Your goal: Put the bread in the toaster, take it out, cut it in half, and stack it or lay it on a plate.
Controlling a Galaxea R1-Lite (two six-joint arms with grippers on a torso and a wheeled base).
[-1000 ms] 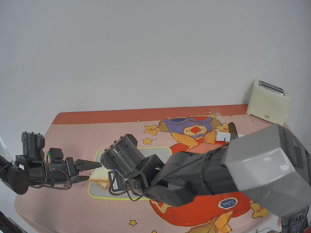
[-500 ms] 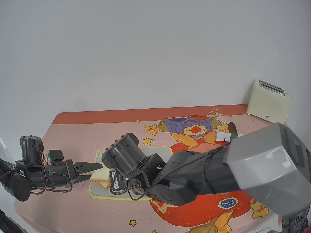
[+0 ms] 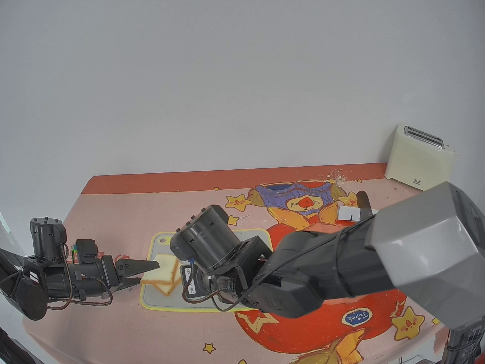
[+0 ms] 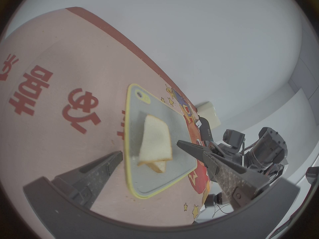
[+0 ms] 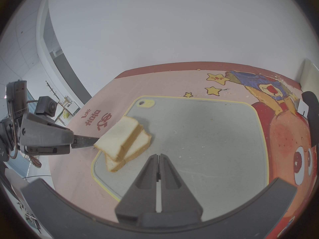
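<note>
A table under a pink cartoon cloth [image 3: 126,213] sits before a white wall, with two dark robot arms coming in from the lower corners of the head view.

At lower left, the left gripper [image 3: 146,272] lies low and level, pointing toward the centre of the frame. Its jaws are spread wide, enough for the bread to fit between them. Its own wrist view shows the bread lying between the two fingertips [image 4: 117,155] and slightly beyond them. The right wrist view shows one fingertip reaching the bread's edge, though it is hard to tell whether it actually touches.

The bread [image 5: 121,140] is two pale halves with brown crusts, stacked unevenly. The upper half leans on the lower with one edge raised. The stack sits on a grey cutting board [image 5: 206,143] with a yellow rim, at the corner nearest the left gripper. In the head view that is left of centre, in the lower half.

The right arm crosses the lower right of the head view, its wrist over the middle of the board. The right gripper [image 5: 159,155] has its jaws pressed together, holding nothing, above bare board just beside the bread.

A cream toaster [image 3: 419,160] stands at the right edge of the frame, on the table's far corner against the wall, well apart from the board. Between toaster and board lies a dark object [image 3: 362,201] with a white tag.
</note>
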